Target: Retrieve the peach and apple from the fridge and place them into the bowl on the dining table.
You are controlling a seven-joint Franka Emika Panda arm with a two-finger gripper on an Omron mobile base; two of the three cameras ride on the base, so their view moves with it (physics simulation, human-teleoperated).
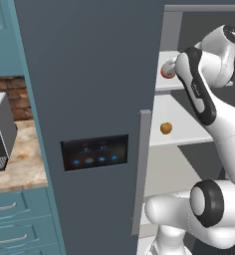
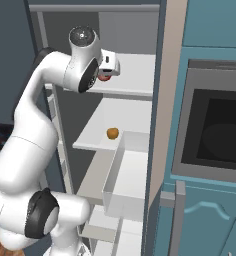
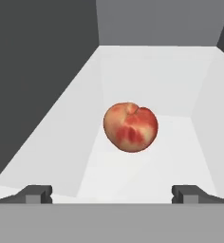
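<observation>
One fridge (image 1: 84, 99), right door swung wide, white shelves (image 2: 132, 82) inside. One gripper (image 3: 112, 192), fingers spread apart, empty, level with upper shelf. One peach (image 3: 131, 127) straight ahead, unobstructed. One small orange fruit (image 2: 112, 133) on shelf below gripper.

I'm working in a kitchen: a tall slate-grey fridge (image 1: 89, 99) stands open with fruit on its white shelves (image 2: 125, 117), teal drawers (image 1: 15, 219) sit under a marbled countertop (image 1: 25, 164) backed by a brick wall (image 1: 17, 97), and a built-in oven (image 2: 215, 130) fills the teal cabinets (image 2: 210, 220).
</observation>
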